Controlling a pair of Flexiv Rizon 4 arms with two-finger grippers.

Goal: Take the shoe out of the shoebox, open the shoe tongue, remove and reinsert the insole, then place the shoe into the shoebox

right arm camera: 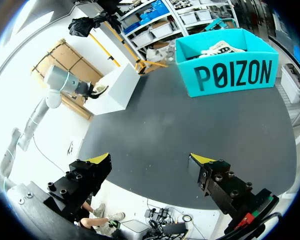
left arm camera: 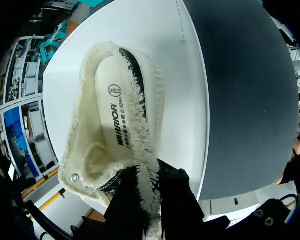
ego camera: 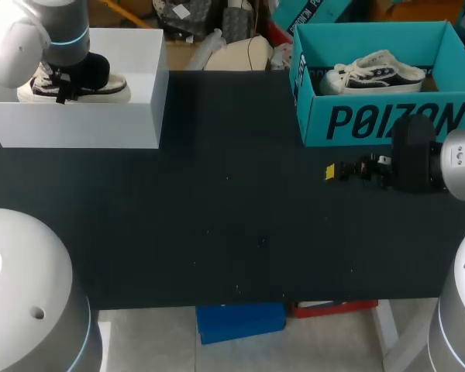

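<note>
While poised in the white shoebox point(ego camera: 85, 116), seemingly pinches the shoe point(left arm camera: 115, 125) by its frayed collar with left gripper point(left arm camera: 151, 192) (tips hidden); holds right gripper point(right arm camera: 151, 159) spread wide, empty, over the table point(ego camera: 217, 217)

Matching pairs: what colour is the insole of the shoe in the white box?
Cream insole, dark print; left wrist view shows it best.

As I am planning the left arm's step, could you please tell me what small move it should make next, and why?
Probably opening the gripper to let go of the shoe. The left pincer appears closed on the frayed collar of the shoe, which lies inside the white shoebox. Opening it should leave the shoe in the box before the arm lifts away.
</note>
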